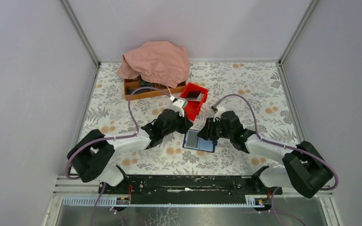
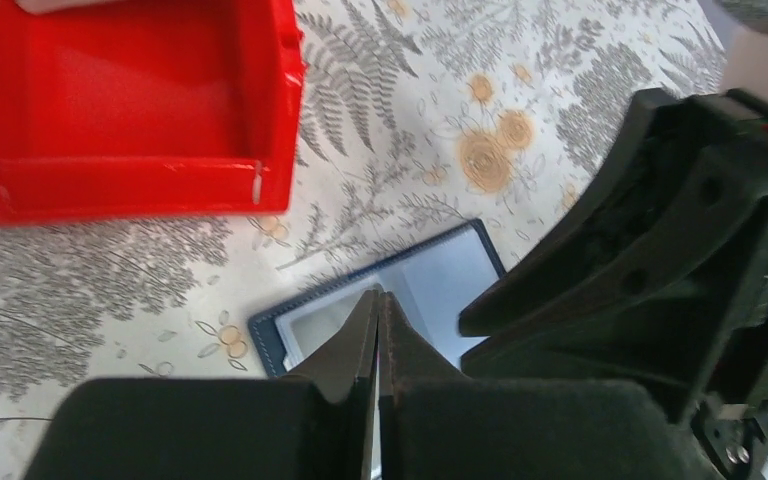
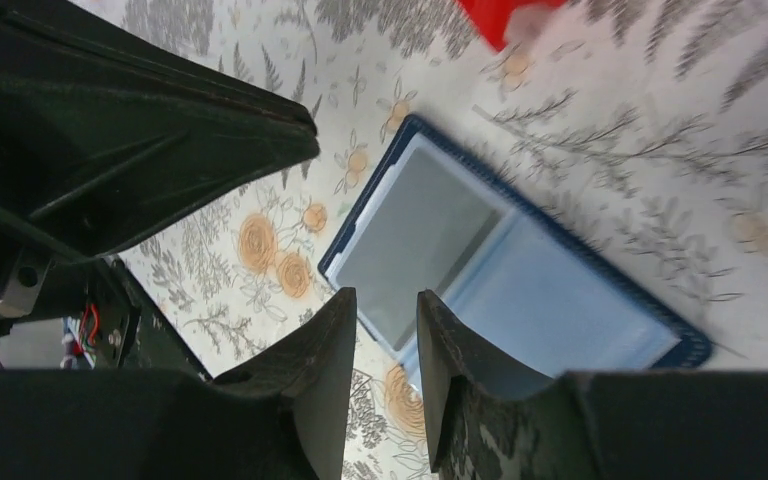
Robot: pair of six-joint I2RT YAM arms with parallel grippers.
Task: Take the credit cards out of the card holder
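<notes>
The card holder [image 1: 206, 142] lies open and flat on the floral cloth between my two arms, blue-grey with a dark edge. A grey card [image 3: 415, 240] sits in one of its pockets, seen also in the left wrist view as the grey card [image 2: 312, 322]. A dark card [image 1: 193, 94] lies in the red bin [image 1: 200, 88]. My left gripper [image 2: 378, 296] is shut with nothing visible between its fingers, tips just above the card holder [image 2: 445, 280]. My right gripper [image 3: 385, 300] hangs open over the far edge of the card holder [image 3: 560, 300], holding nothing.
The red bin [image 2: 20, 190] stands just beyond the holder. Behind it a wooden tray [image 1: 133, 89] is partly covered by a pink cloth [image 1: 155, 61]. The two wrists are close together: the right arm [image 2: 660, 250] fills the left wrist view's right side.
</notes>
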